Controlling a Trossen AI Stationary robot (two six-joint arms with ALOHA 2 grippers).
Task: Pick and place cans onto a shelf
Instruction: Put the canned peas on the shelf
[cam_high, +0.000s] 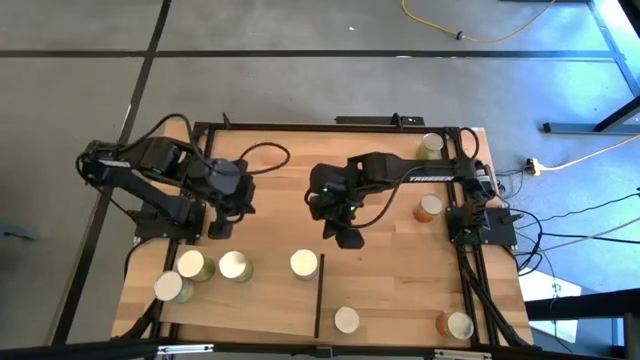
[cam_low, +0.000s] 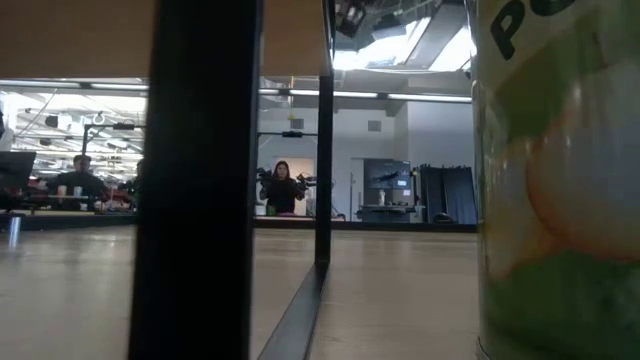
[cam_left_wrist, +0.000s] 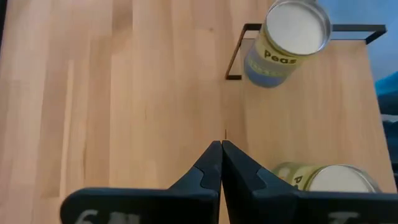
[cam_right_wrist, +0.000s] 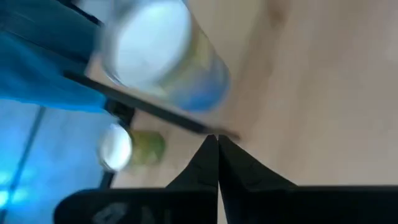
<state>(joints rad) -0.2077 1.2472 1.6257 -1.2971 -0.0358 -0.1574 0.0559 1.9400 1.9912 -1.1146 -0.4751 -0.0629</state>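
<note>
Several cream-topped cans stand upright on the wood. Three (cam_high: 190, 265) (cam_high: 168, 287) (cam_high: 234, 266) are at the near left. One (cam_high: 304, 263) stands by the far end of the shelf's dark divider (cam_high: 318, 295). Two (cam_high: 346, 320) (cam_high: 458, 325) are near the front edge and two (cam_high: 428, 207) (cam_high: 432, 145) at the right. My left gripper (cam_high: 222, 228) (cam_left_wrist: 221, 148) is shut and empty over bare wood just beyond the left cans. My right gripper (cam_high: 348, 238) (cam_right_wrist: 216, 142) is shut and empty just beyond the can by the divider.
A black frame (cam_high: 330, 126) runs round the table, with cables at the right edge (cam_high: 480, 225). In the low view a green can (cam_low: 560, 180) stands close to the camera beside the dark divider (cam_low: 195, 180). People (cam_low: 283, 190) show in the room far behind.
</note>
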